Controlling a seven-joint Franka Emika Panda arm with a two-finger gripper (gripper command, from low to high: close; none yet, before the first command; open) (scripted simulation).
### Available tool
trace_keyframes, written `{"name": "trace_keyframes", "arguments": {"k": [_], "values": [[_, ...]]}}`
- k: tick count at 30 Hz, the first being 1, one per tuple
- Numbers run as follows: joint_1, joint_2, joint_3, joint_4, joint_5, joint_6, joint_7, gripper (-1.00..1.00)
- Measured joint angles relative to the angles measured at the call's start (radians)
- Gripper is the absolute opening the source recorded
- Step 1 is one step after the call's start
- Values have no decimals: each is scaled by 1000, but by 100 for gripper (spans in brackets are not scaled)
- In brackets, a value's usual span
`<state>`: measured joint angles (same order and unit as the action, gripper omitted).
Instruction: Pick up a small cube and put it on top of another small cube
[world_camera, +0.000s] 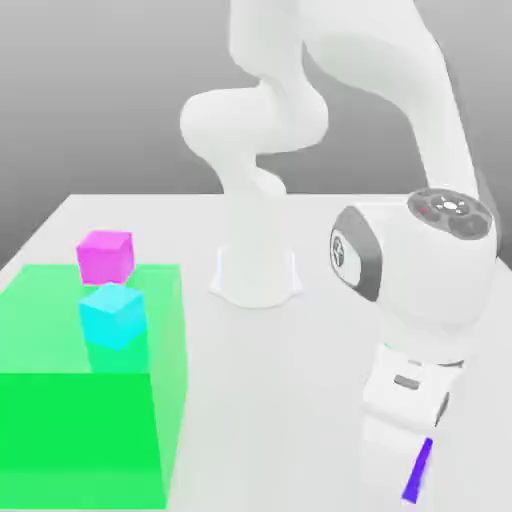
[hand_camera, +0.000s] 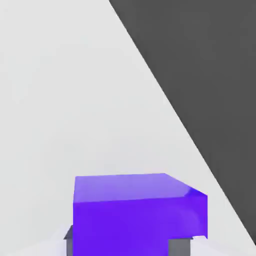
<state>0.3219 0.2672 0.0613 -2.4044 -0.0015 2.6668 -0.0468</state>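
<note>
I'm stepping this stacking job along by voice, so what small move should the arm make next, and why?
Probably a short straight lift: the violet cube sits right at the gripper, near the table edge; whether it is clamped I cannot tell.

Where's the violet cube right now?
The violet cube sits between the gripper fingers in the hand view; in the exterior view it peeks out low on the right, far from the cyan cube.

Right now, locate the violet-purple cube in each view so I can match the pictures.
Exterior view: the violet-purple cube shows as a thin sliver under the arm's hand, low at the exterior view's right, largely hidden by the hand.
Hand view: the violet-purple cube sits large and close, with the dark fingertips at its near edge.
Shared landmark: the white table beneath the cube.
</note>
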Motion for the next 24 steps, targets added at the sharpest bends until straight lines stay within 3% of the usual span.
{"name": "trace_keyframes", "arguments": {"k": [11, 20, 24], "values": [[100, -226, 211, -227, 50, -1, -555, -100], [294, -420, 253, -413, 115, 0, -1026, -100], [291, -322, 262, -427, 46, 111, -1020, -100]]}}
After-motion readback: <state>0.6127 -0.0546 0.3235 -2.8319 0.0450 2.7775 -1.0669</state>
